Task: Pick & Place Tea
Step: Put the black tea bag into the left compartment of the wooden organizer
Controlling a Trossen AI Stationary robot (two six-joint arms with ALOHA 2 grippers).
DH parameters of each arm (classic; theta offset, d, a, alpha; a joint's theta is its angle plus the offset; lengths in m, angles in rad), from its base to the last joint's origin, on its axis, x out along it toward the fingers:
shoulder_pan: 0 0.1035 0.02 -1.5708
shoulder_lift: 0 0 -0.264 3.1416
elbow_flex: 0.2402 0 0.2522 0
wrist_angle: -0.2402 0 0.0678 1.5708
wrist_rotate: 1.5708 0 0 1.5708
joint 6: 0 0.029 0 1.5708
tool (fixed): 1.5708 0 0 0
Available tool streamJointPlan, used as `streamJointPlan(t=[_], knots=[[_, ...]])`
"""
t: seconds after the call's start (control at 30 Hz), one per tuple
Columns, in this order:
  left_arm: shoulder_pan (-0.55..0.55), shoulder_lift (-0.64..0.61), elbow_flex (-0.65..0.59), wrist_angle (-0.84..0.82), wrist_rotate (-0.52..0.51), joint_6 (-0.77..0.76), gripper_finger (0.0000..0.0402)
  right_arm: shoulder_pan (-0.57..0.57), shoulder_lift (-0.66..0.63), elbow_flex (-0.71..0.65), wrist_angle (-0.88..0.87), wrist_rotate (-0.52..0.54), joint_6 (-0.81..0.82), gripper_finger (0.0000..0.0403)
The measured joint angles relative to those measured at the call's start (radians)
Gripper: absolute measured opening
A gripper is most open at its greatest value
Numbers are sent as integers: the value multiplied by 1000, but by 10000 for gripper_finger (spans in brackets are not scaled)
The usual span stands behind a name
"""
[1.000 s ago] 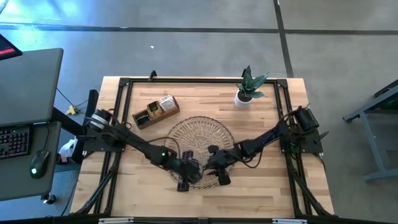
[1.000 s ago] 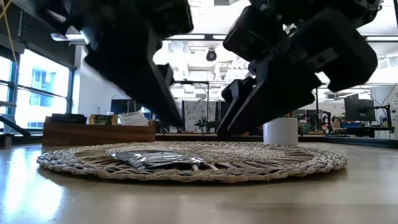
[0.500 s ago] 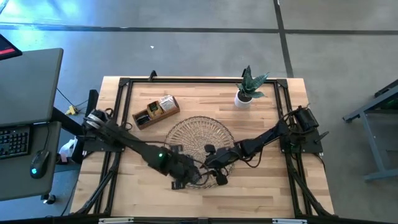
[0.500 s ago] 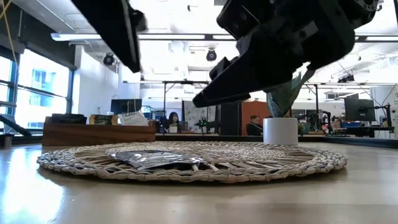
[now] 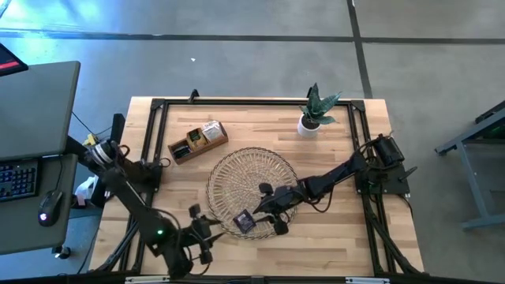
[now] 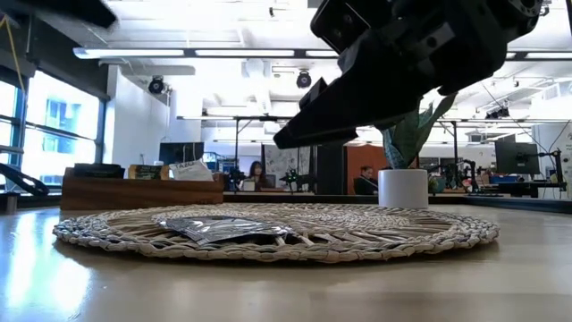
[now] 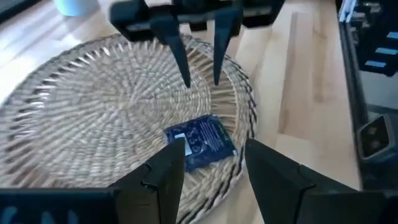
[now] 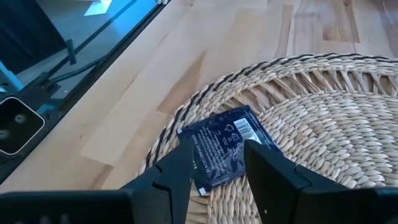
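Now that my left gripper [image 5: 201,241] has pulled off the woven tray [image 5: 229,170] toward the desk's near edge, its fingers apart and empty, I can see 1 dark blue tea sachet [image 5: 244,222] lying flat on the tray's near rim, released. I judge that a completed placement. My right gripper [image 5: 268,219] hovers just beside the sachet over that rim, fingers spread with nothing between them. The sachet is roughly square, so its long axis is barely marked; its edges sit skewed to the desk's edges, 1 corner toward the tray's centre. Farther off, the wooden box [image 5: 197,141] near the far-left corner holds more packets.
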Motion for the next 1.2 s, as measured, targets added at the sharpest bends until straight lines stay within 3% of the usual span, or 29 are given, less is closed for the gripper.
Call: streamJointPlan(t=[0.13,0.27,0.43,0.57,1.0,1.2], knots=[[40,27,-71,152,52,80,166,0,0,0,0,0,-21,140],[118,68,-89,197,155,134,166,1,0,0,-11,-13,-40,140],[238,161,-86,397,388,365,166,1,0,0,-124,1,5,139],[300,201,-43,429,497,460,166,-2,0,0,-211,47,83,124],[276,206,-30,327,501,527,166,7,73,0,-96,15,77,7],[283,249,-30,311,480,500,166,10,106,1,-88,28,69,10]])
